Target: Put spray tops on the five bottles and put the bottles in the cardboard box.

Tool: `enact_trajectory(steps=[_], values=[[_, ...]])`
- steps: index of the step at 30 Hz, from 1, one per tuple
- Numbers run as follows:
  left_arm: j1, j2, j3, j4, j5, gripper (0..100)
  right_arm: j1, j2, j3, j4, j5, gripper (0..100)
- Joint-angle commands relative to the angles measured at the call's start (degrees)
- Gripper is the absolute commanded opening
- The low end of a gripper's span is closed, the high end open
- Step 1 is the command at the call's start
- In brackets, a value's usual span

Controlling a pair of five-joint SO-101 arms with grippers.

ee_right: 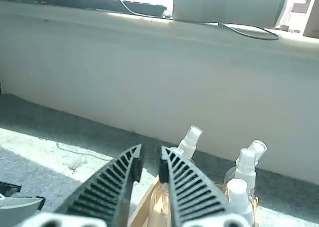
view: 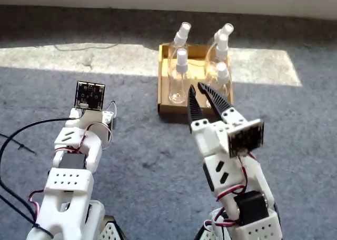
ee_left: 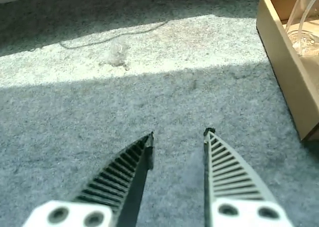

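Observation:
The cardboard box [view: 164,82] stands on the grey carpet at the back middle. Several clear bottles with white spray tops stand upright in it, such as one bottle [view: 181,74] in front and another [view: 223,40] behind. My right gripper [view: 196,88] hovers over the box's near edge, open by a narrow gap with nothing between its fingers. In the right wrist view that gripper [ee_right: 149,148] points at the spray tops [ee_right: 245,162]. My left gripper [ee_left: 179,135] is open over bare carpet, well left of the box [ee_left: 281,72].
A sunlit strip [view: 79,58] crosses the carpet behind the left arm. A thin cable [ee_left: 114,38] lies on it. Black wires [view: 21,132] trail from the left arm. A white wall [ee_right: 149,72] rises behind the box.

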Motion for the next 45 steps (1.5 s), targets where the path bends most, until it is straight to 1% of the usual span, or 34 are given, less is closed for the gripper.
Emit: enact_trajectory(steps=[1,4,9,13,14,17,19,23,25,31,34,39,41,43,45], values=[[0.0,-5.0,-1.5,-0.5,0.0,16,1.5,-13.6,6.2,4.9,0.5,0.5],[-3.0,-13.1,0.2,3.7,0.1,16,5.7,-12.7,9.5,10.7,0.4,0.5],[-9.0,-33.8,1.0,16.1,0.1,16,13.5,-13.6,11.1,11.0,0.4,0.5],[-12.8,-52.9,6.2,23.9,-0.2,16,18.0,-13.3,17.1,13.3,0.4,0.5],[-13.6,-53.8,7.3,24.6,-0.2,16,18.9,-13.3,18.9,13.7,0.4,0.5],[-15.6,-48.1,10.2,24.8,-0.2,16,22.5,-13.3,24.0,13.8,0.4,0.5],[-16.1,-46.9,12.8,24.8,-0.2,16,25.4,-13.3,26.6,13.8,0.4,0.5],[-16.0,-49.5,21.0,24.8,-0.2,16,28.8,-13.0,30.0,14.0,0.4,0.5],[-16.0,-50.8,21.8,26.0,-0.2,16,30.2,-13.1,30.7,15.9,0.4,0.5],[-16.1,-51.1,21.6,38.7,-0.2,16,31.8,-13.1,30.7,22.7,0.4,0.5],[-16.1,-51.1,21.6,46.5,-0.2,16,31.8,-13.1,30.7,27.7,0.4,0.5],[-16.1,-51.1,21.6,56.5,-0.2,16,31.7,-13.1,30.7,38.1,0.4,0.5],[-16.0,-51.2,21.6,58.9,-0.1,16,31.7,-13.1,30.7,44.2,0.4,0.5],[-16.0,-51.2,21.6,59.1,-0.1,16,31.7,-13.3,30.7,49.9,0.4,0.5],[-16.0,-51.2,21.6,59.1,-0.1,16,31.5,-12.9,30.7,48.3,0.4,0.5]])
